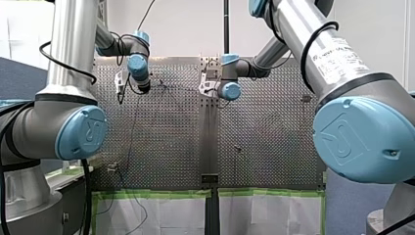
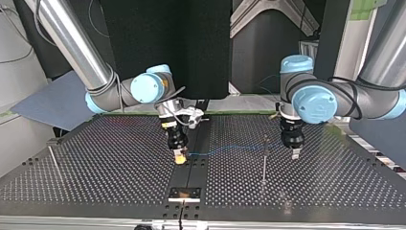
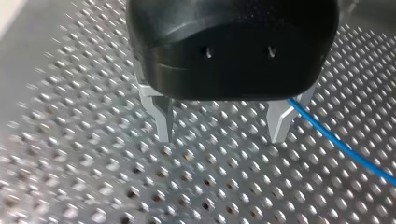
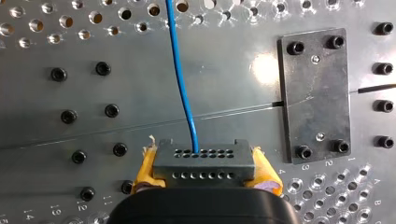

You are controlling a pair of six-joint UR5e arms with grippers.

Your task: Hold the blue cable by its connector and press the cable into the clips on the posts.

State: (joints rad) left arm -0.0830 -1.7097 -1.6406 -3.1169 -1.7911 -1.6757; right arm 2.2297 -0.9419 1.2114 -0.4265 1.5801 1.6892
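Observation:
In the right wrist view a black multi-hole connector [image 4: 203, 161] sits between yellow pads [image 4: 147, 170], and my right gripper [image 4: 203, 175] is shut on it. The blue cable [image 4: 182, 79] runs straight ahead out of the connector over the table. In the top view my right gripper [image 2: 179, 155] is low over the centre strip. The cable [image 2: 230, 147] stretches from it towards my left gripper [image 2: 296, 153], passing a thin upright post [image 2: 265, 158]. My left gripper [image 3: 222, 135] hangs open just above the perforated plate. Nothing is between its metal fingers [image 3: 163, 121], and the cable [image 3: 336, 140] passes outside one of them.
A black plate [image 4: 315, 95] with four bolts lies ahead of and beside the connector. Another thin post [image 2: 51, 155] stands near the top view's left edge. A small bracket [image 2: 184, 193] sits on the centre strip near the table's front edge in the top view.

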